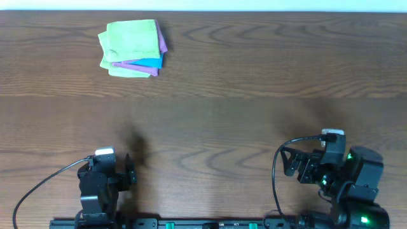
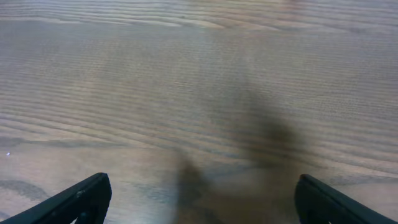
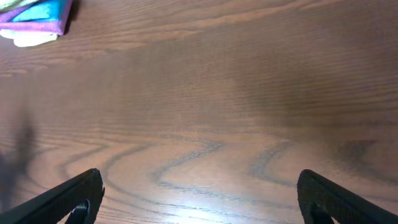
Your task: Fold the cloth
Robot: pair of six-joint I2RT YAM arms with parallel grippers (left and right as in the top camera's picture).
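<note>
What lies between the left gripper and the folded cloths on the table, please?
Only bare wooden table, with a faint shadow near the left gripper. The overhead view shows the whole stretch up to the folded cloths.

surface: dark wood-grain table (image 1: 254,76) | on it: one stack of folded cloths (image 1: 132,48), far-left area, near the back edge | layers: green on top, purple and blue edges beneath, lowest perhaps pale green | shadows: soft dark patches on the near wood
</note>
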